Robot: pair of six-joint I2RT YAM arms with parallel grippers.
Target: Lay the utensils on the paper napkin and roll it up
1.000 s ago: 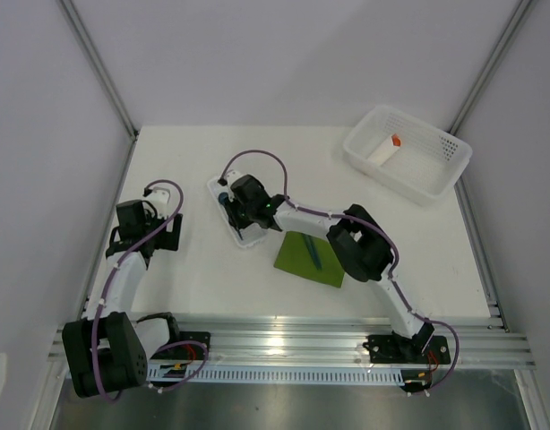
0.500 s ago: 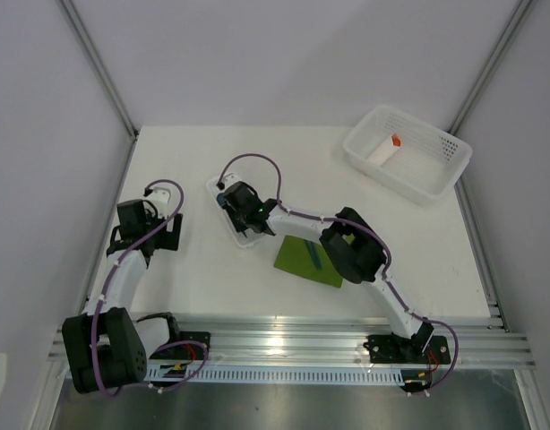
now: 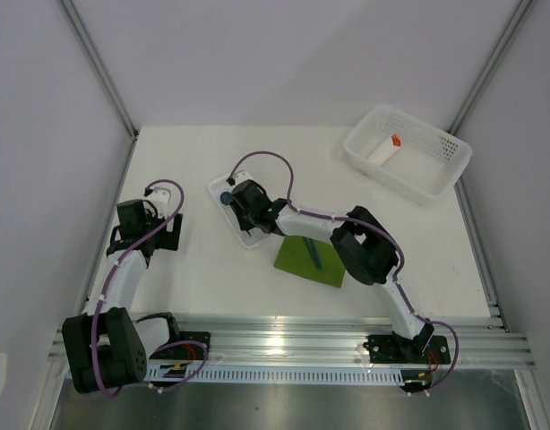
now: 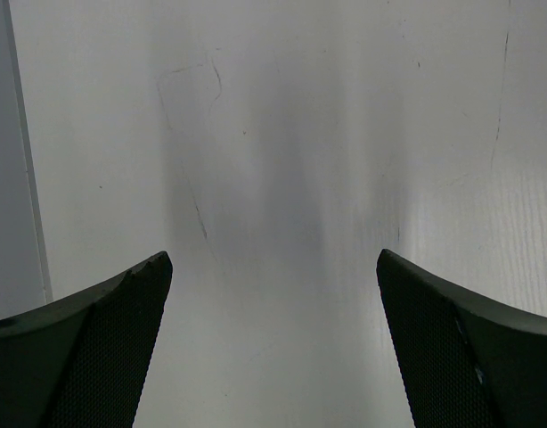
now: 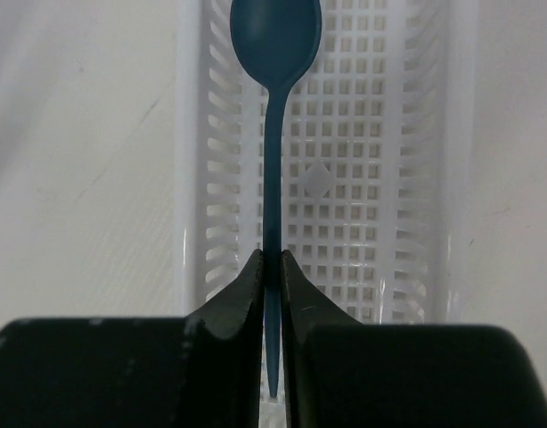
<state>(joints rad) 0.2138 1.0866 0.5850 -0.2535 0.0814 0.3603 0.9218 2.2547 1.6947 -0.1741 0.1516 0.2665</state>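
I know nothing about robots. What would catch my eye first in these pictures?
The right claw pinches a blue spoon by its handle over a narrow white tray, left of the middle of the table. Beside it lies a green napkin with a blue fork on it. The left claw hangs wide open over bare tabletop at the left, and a white basket sits at the far right corner.

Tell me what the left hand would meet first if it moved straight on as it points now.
Probably the table: ahead of the left hand its wrist view shows only white tabletop, though depth is unclear.
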